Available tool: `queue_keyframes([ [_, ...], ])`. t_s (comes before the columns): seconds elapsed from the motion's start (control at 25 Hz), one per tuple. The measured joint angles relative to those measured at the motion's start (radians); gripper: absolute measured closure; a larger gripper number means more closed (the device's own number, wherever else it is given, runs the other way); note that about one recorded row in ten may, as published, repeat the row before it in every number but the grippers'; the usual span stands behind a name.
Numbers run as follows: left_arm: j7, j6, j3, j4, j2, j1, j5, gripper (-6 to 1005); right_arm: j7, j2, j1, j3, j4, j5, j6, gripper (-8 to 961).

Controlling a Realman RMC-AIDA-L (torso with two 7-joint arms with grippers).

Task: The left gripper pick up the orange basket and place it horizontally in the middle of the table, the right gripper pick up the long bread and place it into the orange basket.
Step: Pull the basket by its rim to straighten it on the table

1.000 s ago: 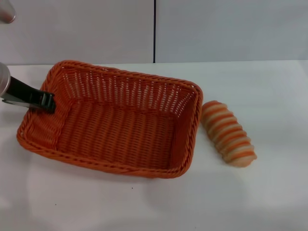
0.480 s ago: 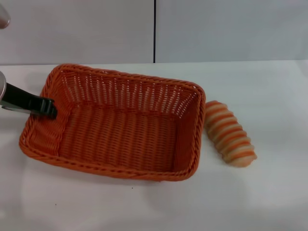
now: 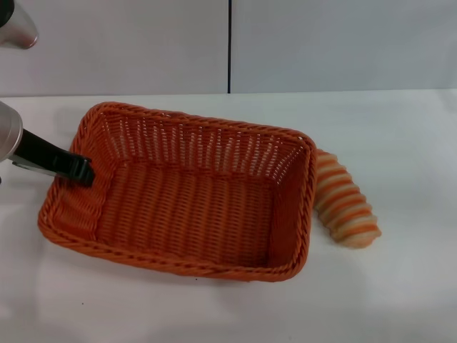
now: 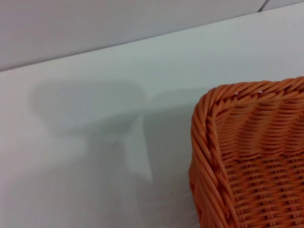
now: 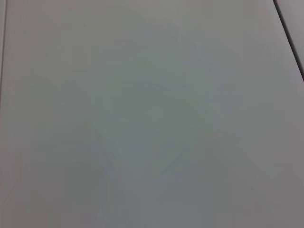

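The orange basket [image 3: 186, 200] lies on the white table [image 3: 400, 128], its long side running left to right with a slight tilt. My left gripper [image 3: 77, 170] is shut on the rim of the basket's left short wall, the black fingers reaching in from the left edge. The left wrist view shows one woven corner of the orange basket [image 4: 251, 152] over the table. The long bread [image 3: 346, 211], tan with orange-brown stripes, lies just right of the basket, its near end touching or hidden behind the right rim. The right gripper is out of view.
A grey wall with a dark vertical seam [image 3: 229, 46] stands behind the table. The right wrist view shows only a plain grey surface. White tabletop lies in front of the basket and to the right of the bread.
The basket has slid to the right with my left gripper holding its left rim. Its right rim now reaches the bread, which has stayed in place.
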Motion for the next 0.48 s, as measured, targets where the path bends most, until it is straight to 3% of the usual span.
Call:
queue_keyframes([
  [0.2,0.000,0.009,-0.016,-0.003,0.000,-0.002,-0.004,789,0.000,0.004,0.002,0.000,-0.002,-0.002,0.001,407],
  [0.48,0.009,0.022,-0.104,0.009,0.009,-0.007,-0.032,662,0.000,0.018,-0.005,0.000,-0.030,-0.004,-0.003,408],
])
